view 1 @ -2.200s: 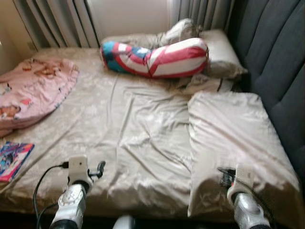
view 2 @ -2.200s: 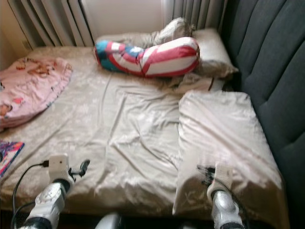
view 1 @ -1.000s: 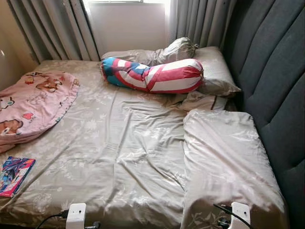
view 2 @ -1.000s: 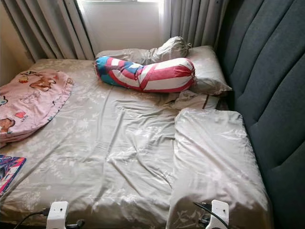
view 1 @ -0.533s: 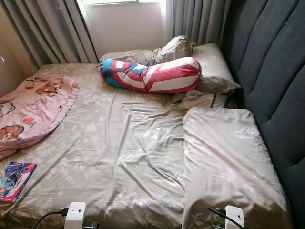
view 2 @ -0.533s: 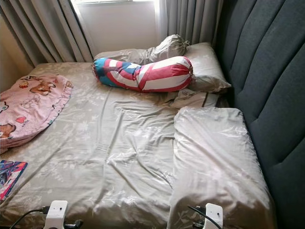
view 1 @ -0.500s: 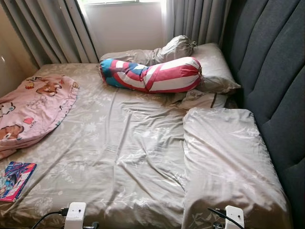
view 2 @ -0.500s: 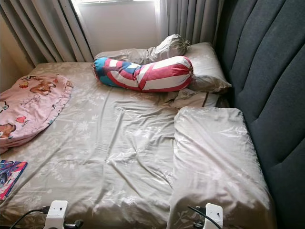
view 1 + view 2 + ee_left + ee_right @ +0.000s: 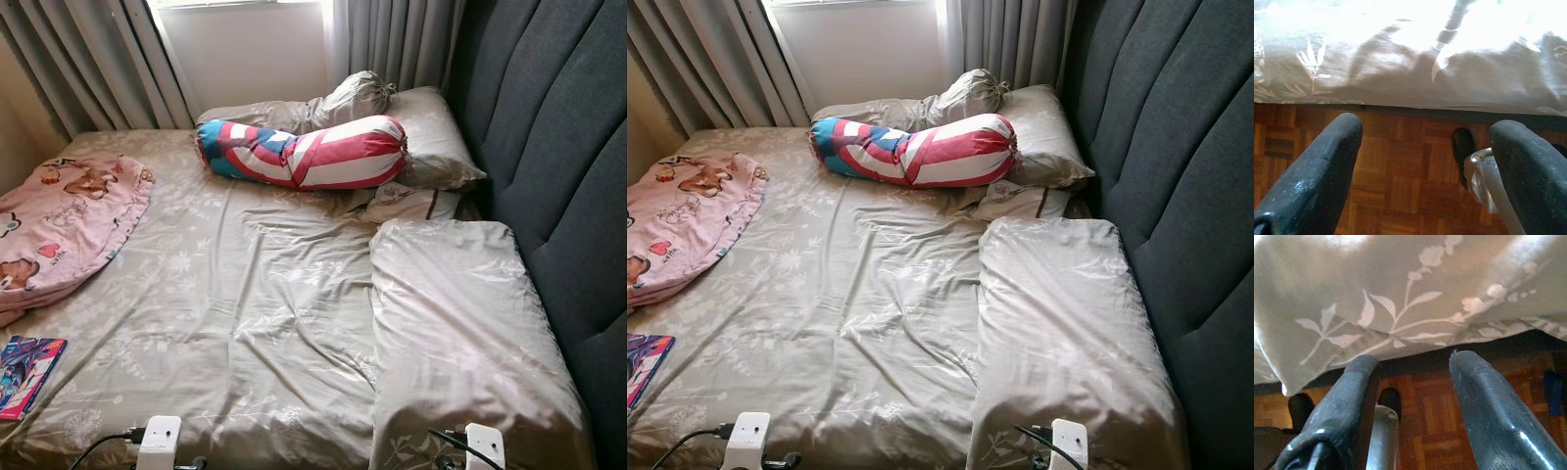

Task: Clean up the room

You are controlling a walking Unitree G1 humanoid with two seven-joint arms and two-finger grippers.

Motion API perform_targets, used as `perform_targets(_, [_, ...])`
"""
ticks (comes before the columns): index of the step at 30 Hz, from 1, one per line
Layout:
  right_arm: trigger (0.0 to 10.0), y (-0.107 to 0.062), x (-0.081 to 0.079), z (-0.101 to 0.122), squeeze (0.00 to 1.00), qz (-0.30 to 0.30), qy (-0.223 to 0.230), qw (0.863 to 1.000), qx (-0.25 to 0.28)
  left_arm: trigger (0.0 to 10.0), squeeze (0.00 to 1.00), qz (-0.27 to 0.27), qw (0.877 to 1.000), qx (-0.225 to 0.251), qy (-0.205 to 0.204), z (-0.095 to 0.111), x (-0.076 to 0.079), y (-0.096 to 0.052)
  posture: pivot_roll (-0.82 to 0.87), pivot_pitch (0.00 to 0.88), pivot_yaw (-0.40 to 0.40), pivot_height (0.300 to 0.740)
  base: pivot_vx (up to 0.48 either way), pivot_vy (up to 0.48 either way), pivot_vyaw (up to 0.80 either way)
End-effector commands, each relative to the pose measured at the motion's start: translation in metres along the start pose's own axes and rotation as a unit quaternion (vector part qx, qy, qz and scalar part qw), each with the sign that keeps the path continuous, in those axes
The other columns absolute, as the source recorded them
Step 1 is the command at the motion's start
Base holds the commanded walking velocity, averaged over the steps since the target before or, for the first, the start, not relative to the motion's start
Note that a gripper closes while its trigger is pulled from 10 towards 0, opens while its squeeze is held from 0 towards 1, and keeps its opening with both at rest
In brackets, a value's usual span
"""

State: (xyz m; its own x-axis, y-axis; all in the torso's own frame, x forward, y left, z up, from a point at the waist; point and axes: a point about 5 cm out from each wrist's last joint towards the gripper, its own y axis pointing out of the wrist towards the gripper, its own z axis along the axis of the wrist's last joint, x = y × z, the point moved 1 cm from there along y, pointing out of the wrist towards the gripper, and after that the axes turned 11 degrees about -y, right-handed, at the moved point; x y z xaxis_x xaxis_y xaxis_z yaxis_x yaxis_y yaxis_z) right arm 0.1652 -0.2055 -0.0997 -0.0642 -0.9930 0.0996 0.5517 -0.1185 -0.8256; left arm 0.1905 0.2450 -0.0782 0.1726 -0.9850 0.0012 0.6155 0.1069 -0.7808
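A wide bed [image 9: 245,294] with a rumpled grey floral sheet lies before me. On it are a pink cartoon blanket [image 9: 59,225] at the left, a red, white and blue bolster [image 9: 304,152] at the back, and a colourful book [image 9: 27,374] near the front left corner. A long grey pillow [image 9: 460,333] lies along the right side. My left gripper [image 9: 1427,132] hangs open just past the bed's front edge, over the parquet floor [image 9: 1400,196]. Open as well, my right gripper [image 9: 1413,363] hangs just in front of the overhanging sheet [image 9: 1400,308].
A dark padded headboard [image 9: 558,147] runs along the right. Grey curtains [image 9: 98,59] and a window stand behind the bed. Two grey pillows [image 9: 431,137] are piled at the back right corner. My own legs [image 9: 1484,181] stand on the parquet by the bed.
Both arms have moved; only the white wrist tops show at the bottom edge now. The camera has steadied and shifted slightly. Nothing on the bed has moved.
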Motion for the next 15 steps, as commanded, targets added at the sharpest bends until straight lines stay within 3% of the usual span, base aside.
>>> perform_targets(1, [10.0, 0.0004, -0.0007, 0.0011, 0.00, 0.003, -0.001, 1.000, -0.002, 10.0, 0.00, 0.002, 1.000, -0.011, -0.006, -0.0028, 0.0016, 0.0003, -0.06, 0.000, 0.014, 0.740, 0.000, 0.000, 0.00])
perform_targets(6, [10.0, 0.0013, -0.0002, 0.0049, 0.00, 0.005, -0.008, 1.000, -0.001, 10.0, 0.00, 0.008, 1.000, -0.011, -0.014, -0.0017, 0.0032, 0.0011, -0.03, 0.000, -0.005, 0.740, 0.000, 0.000, 0.00])
perform_targets(10, [10.0, 0.0015, -0.0037, 0.0044, 0.00, 0.018, -0.045, 0.999, -0.008, 10.0, 0.00, 0.001, 1.000, -0.010, -0.011, 0.0000, 0.0089, 0.0024, -0.03, 0.000, -0.008, 0.740, 0.000, 0.277, 0.00])
perform_targets(12, [10.0, 0.0015, -0.0041, 0.0053, 0.00, 0.020, -0.035, 0.999, -0.003, 10.0, 0.00, 0.000, 1.000, -0.010, -0.009, 0.0001, 0.0093, 0.0024, -0.03, 0.000, -0.009, 0.740, 0.000, 0.277, 0.00])
perform_targets(15, [10.0, 0.0015, -0.0040, 0.0052, 0.00, 0.021, -0.041, 0.999, -0.004, 10.0, 0.00, 0.002, 1.000, -0.012, -0.010, -0.0009, 0.0085, 0.0022, -0.02, 0.000, -0.013, 0.740, 0.000, 0.275, 0.80])
